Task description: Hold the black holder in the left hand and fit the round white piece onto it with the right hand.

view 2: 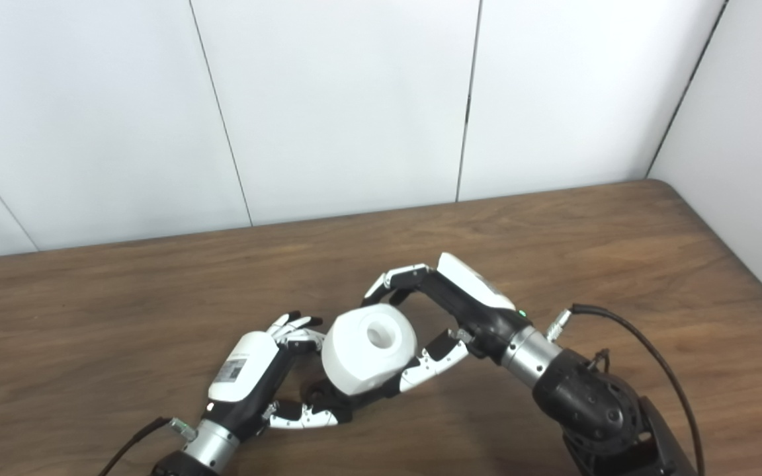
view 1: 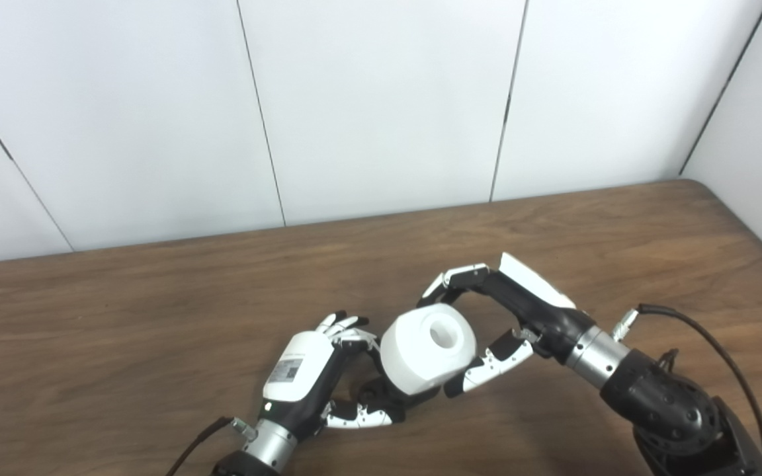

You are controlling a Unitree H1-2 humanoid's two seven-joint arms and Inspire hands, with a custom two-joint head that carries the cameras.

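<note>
2 robot hands meet over the wooden tabletop's near edge.
The right robot hand point(view 1: 487, 324) clasps the round white piece point(view 1: 428, 357), which hides most of the black holder point(view 1: 387, 391) gripped by the left robot hand point(view 1: 318, 380); white wall panels point(view 1: 381, 99) behind.

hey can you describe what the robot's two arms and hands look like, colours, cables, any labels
Both hands, left hand and right hand, have glossy white back shells over black frames, with black-and-white segmented fingers. Silver metal wrist rings join bulky black forearms. A black cable runs from each wrist. The left shell bears a small printed label; a green light shows near the right wrist.
</note>
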